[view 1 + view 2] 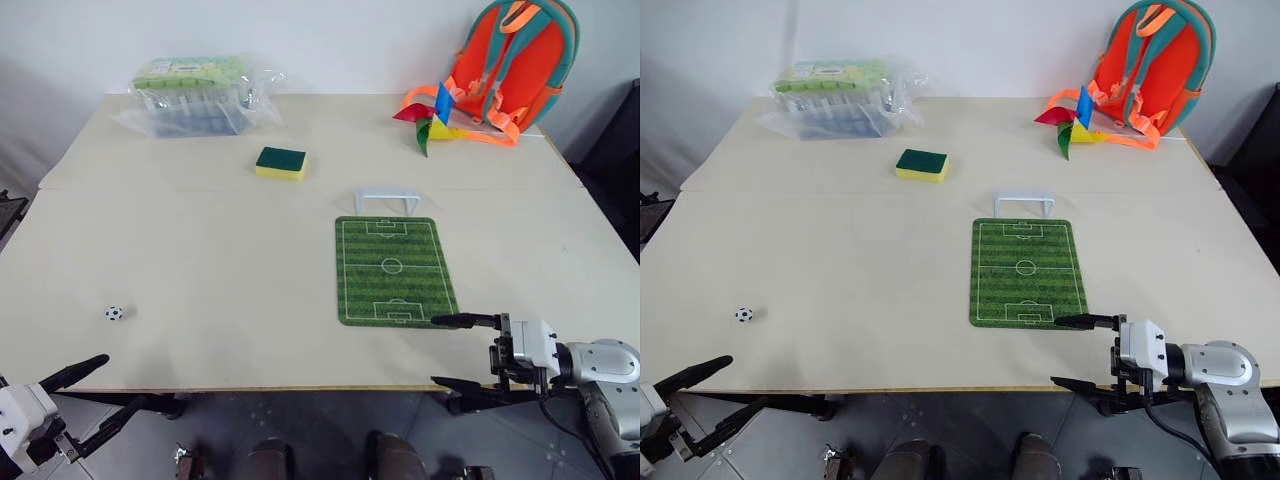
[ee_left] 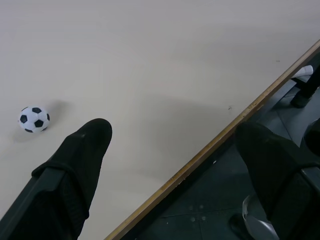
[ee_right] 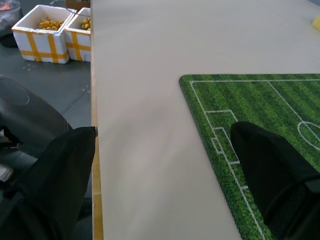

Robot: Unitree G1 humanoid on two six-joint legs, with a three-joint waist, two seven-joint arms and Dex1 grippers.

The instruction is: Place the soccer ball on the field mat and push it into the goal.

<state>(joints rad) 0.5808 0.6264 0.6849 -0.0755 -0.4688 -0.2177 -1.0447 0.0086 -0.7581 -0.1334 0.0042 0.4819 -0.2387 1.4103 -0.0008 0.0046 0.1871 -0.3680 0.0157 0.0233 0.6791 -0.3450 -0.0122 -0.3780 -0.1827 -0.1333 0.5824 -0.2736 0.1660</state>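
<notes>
The soccer ball (image 1: 114, 313) is judged light and prone to rolling. It should be pinched across its middle. Both the left gripper (image 1: 88, 398) and the right gripper (image 1: 452, 350) are spread wide, nothing held.

A wide cream table (image 1: 220, 250) spreads out under even light, a plain white wall (image 1: 330, 40) rising right behind its far edge. Below the table's near edge lies dark grey floor (image 1: 320, 420), with two white foam boxes (image 3: 47, 35) beside the table.
</notes>
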